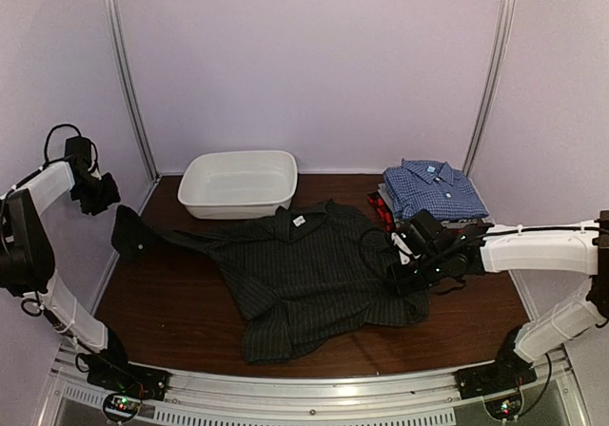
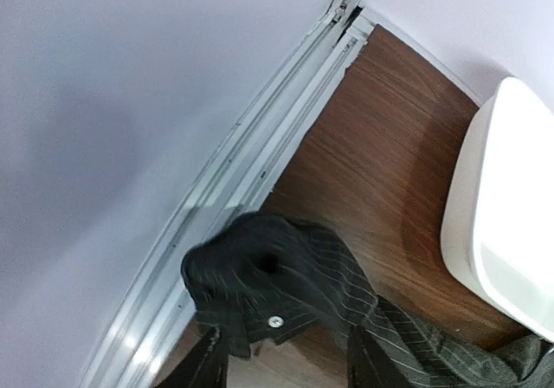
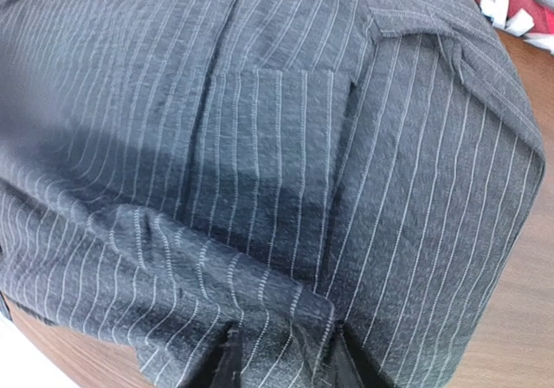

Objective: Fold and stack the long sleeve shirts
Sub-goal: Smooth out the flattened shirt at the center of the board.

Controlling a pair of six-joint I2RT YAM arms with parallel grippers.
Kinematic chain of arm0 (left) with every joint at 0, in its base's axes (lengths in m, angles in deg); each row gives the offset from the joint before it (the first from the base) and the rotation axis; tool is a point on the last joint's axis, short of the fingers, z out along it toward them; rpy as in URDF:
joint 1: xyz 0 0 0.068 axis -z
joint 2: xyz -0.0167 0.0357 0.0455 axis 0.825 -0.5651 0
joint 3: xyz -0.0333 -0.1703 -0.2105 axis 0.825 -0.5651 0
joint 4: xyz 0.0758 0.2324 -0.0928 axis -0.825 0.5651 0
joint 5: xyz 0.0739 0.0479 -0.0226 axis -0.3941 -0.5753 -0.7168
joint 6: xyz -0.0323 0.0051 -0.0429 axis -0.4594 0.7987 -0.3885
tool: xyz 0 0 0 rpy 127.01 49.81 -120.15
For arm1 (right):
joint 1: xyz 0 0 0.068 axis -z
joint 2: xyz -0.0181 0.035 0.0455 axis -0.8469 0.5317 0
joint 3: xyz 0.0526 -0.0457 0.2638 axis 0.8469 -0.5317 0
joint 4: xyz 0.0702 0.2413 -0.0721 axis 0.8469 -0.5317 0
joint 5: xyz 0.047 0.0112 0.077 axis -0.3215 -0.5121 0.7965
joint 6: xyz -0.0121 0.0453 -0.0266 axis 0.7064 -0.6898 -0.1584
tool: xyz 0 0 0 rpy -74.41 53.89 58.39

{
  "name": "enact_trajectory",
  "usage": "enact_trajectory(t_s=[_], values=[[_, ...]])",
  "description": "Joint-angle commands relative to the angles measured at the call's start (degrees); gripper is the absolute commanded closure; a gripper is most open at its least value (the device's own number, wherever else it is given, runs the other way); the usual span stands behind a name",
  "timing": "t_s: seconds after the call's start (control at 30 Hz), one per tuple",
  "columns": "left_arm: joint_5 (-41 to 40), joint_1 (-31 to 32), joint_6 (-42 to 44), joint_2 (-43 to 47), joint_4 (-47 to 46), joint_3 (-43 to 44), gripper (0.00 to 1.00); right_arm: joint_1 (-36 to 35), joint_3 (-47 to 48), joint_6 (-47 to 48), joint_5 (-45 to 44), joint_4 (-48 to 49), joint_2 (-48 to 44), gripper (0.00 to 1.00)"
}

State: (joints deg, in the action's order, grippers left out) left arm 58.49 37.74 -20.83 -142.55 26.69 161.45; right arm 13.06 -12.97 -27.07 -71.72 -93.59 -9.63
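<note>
Black pinstriped cloth shirt (image 1: 304, 274) spread mid-table (image 1: 162, 298), sleeve cuff (image 2: 260, 293) at left edge.
Left tool (image 2: 287, 360) wide open, empty, above cuff.
Right tool (image 3: 284, 366) astride shirt's right edge; grip: cannot tell.
Risk: shallow pinch slips, fold skews.

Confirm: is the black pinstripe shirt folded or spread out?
Spread out, unfolded. The black pinstripe shirt lies open on the table, collar toward the tub, one sleeve stretched to the left edge.
</note>
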Motion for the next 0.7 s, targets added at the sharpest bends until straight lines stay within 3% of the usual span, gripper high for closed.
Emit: enact_trajectory(t_s=[0.0,0.1,0.27,0.47,0.67], values=[[1.75,3.89,1.47,2.85,-1.71,0.43,0.44,-1.61,3.44,0.74,-2.05,-1.84,-0.83,0.58],[0.33,7.64,1.35,6.70,-1.15,-1.03,0.33,-3.42,5.41,0.87,-3.53,-2.63,-0.96,0.51],[-1.42,17.42,-2.70,14.50,-0.04,-5.86,0.30,-7.14,8.04,0.51,-5.84,-2.16,-0.16,0.48],[-7.17,40.41,-14.97,21.58,-0.22,-14.51,0.32,-11.37,9.36,-1.46,-4.78,1.52,1.59,0.48],[-16.78,66.31,-30.19,19.72,-0.55,-17.92,0.36,-13.98,10.36,-1.68,-5.70,1.41,3.83,0.48]])
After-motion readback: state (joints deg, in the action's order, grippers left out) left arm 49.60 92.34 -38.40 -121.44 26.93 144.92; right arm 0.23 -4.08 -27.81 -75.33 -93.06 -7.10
